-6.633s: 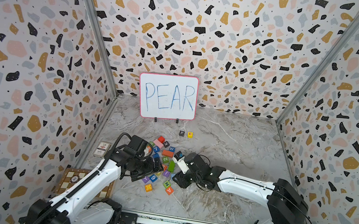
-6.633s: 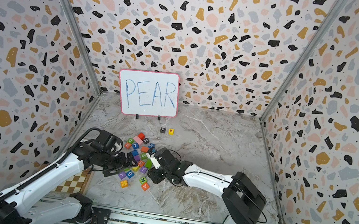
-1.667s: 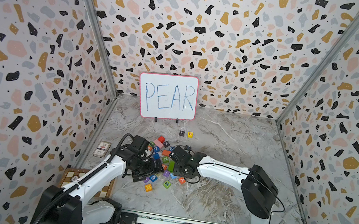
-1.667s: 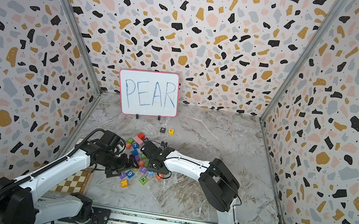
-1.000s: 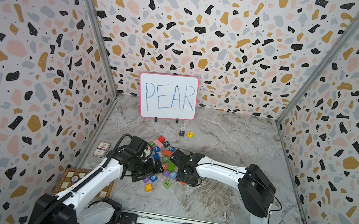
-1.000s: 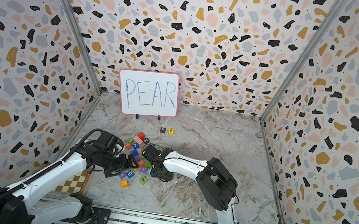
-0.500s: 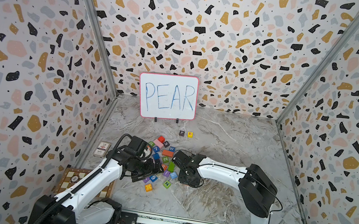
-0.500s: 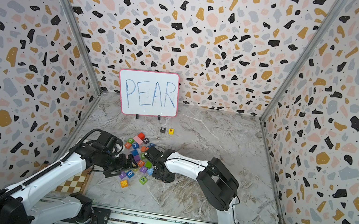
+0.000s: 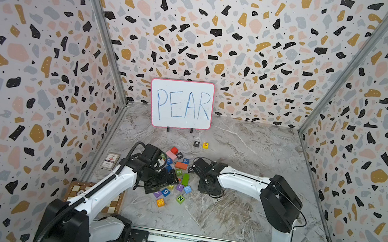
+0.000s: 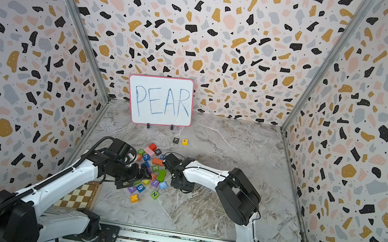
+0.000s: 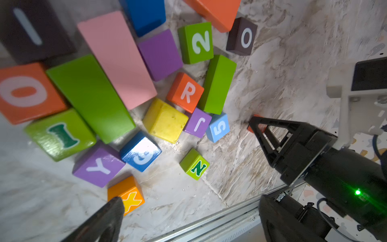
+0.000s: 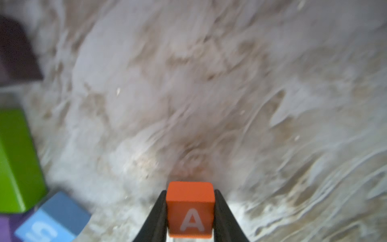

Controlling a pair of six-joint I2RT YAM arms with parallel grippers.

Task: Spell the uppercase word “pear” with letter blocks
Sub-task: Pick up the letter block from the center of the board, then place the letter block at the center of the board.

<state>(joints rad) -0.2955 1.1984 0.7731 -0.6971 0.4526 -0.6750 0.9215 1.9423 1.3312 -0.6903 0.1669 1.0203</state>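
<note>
Open marble floor (image 9: 211, 220) on the near side of the block pile (image 9: 185, 178), plenty of room! Left arm (image 9: 109, 187) and right arm (image 9: 243, 183) hem its flanks; gaps between blocks look tight, probably.

Whiteboard (image 9: 182, 103): pink frame, blue "PEAR", upright at back wall. Tabletop (image 9: 238, 214): marble pattern. Card box (image 9: 110, 161) flat by side wall; chessboard (image 10: 79, 195) nearer front. Mid-tabletop pile: red cube (image 9: 174, 150), long pink block (image 9: 170, 154), long green block (image 9: 185, 179), purple J cube (image 11: 198, 122) just beside light-blue 5 cube (image 11: 218, 127). Green N cube (image 9: 180, 199) and orange X cube (image 9: 160, 202) at pile's front edge.

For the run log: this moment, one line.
right gripper: shut on A block; left gripper: open; P block, E block: placed; R block: unplaced
</note>
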